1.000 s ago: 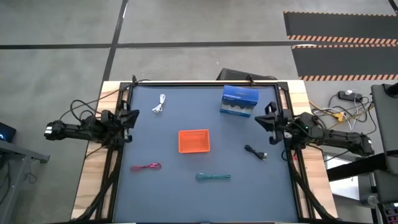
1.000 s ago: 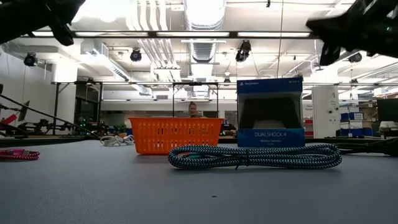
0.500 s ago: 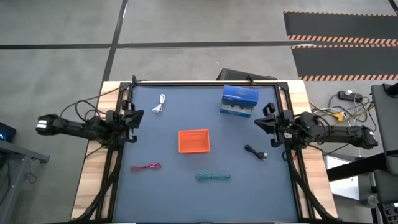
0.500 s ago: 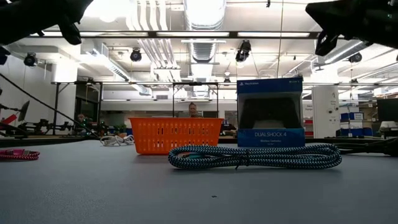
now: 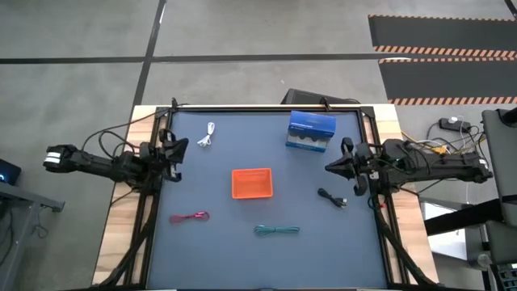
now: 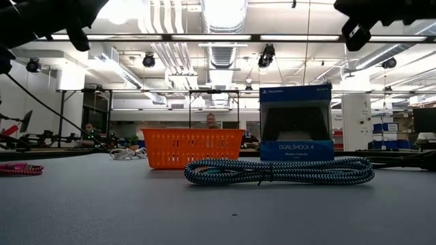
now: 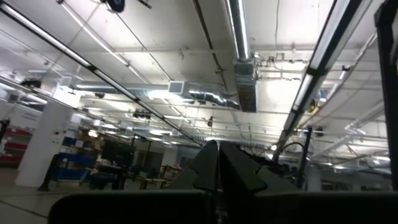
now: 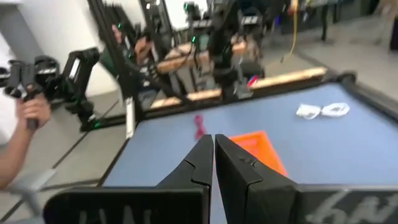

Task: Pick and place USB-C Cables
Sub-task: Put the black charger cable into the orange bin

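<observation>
Four coiled cables lie flat on the dark mat: white (image 5: 207,134) at far left, black (image 5: 332,198) at right, pink-red (image 5: 191,217) at near left, teal (image 5: 277,230) at the near middle. The orange tray (image 5: 252,183) stands at the centre. My left gripper (image 5: 179,149) is shut and empty, raised over the mat's left edge, well clear of the white cable. My right gripper (image 5: 328,168) is shut and empty, raised over the mat's right part, just to the far side of the black cable. Its wrist view (image 8: 213,146) shows the tray (image 8: 256,146), the white cable (image 8: 322,111) and the pink-red cable (image 8: 199,122).
A blue DualShock box (image 5: 311,131) stands at the far right of the mat. A raised black frame (image 5: 266,108) borders the mat. A person's hand (image 8: 31,112) shows beyond the table's left side. The teal cable (image 6: 279,171) lies nearest the front edge.
My right gripper has moved a little out over the mat, toward the table's left and near edges, coming closer to the black cable. The cables, tray and box have not moved.
</observation>
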Controlling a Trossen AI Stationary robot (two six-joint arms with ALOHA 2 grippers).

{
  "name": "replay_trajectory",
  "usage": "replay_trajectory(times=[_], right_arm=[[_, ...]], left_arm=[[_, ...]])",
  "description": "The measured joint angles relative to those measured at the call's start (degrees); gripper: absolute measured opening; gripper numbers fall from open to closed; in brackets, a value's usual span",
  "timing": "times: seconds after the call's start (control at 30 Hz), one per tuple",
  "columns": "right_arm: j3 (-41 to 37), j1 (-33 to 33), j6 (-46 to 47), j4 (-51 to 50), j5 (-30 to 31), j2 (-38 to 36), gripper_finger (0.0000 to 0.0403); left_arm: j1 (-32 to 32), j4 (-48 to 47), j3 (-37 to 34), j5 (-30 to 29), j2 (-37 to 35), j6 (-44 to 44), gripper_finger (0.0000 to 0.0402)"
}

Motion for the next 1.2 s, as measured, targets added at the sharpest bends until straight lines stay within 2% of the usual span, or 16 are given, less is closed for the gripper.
replay_trajectory(times=[0.27, 0.43, 0.7, 0.83, 1.2], right_arm=[[10.2, 6.0, 5.6, -14.5, 0.0, 8.7, 0.0009], [16.3, 8.5, 11.1, -27.5, 0.1, 15.2, 0.0009], [19.7, 11.1, 19.4, -42.5, 0.0, 23.6, 0.0009], [19.6, 11.5, 23.6, -46.2, 0.0, 26.6, 0.0009], [19.6, 11.5, 21.8, -45.7, -0.1, 33.7, 0.0009]], left_arm=[[0.0, 2.4, 0.0, -0.8, -2.2, 2.4, 0.0000], [0.0, 2.3, 0.0, -0.8, -3.6, 2.5, 0.0000], [0.0, 2.4, 0.0, -0.8, -3.6, 2.4, 0.0000], [0.0, 2.9, 0.0, -0.7, -3.9, 2.0, 0.0000], [0.0, 3.2, 0.0, -0.7, -4.1, 2.4, 0.0000]])
